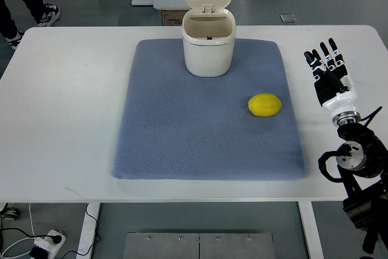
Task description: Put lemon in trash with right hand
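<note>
Top view: my right hand idle over counter, fingers apart, empty. Next: reach left, grasp lemon; bin lid open.

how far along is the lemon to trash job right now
Done: only the setup. The trash bin stands at the far end of the blue mat with its lid flipped open. In hand: nothing. The right hand hovers over the bare table right of the mat, fingers open, clear of the lemon. Left: everything, reaching for the lemon, grasping it, carrying it to the bin and dropping it in.
</note>
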Controlling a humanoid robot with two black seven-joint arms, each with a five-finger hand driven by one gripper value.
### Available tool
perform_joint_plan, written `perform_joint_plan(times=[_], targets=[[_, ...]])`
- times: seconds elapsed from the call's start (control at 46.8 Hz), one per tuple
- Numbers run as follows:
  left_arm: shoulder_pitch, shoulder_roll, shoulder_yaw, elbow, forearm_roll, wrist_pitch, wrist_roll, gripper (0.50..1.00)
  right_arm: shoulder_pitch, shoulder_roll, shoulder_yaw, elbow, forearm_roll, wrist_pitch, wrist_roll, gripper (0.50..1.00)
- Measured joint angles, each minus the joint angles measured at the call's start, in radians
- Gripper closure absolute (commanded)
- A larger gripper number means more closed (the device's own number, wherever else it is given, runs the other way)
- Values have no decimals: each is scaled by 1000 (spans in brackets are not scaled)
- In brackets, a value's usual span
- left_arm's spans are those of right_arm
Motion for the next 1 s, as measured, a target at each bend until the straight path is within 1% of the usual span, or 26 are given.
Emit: perform_joint_plan(times=[1.004], targets=[[3,0,0,0,0,1,0,500,10,0,-12,-6,0,3,-4,500]])
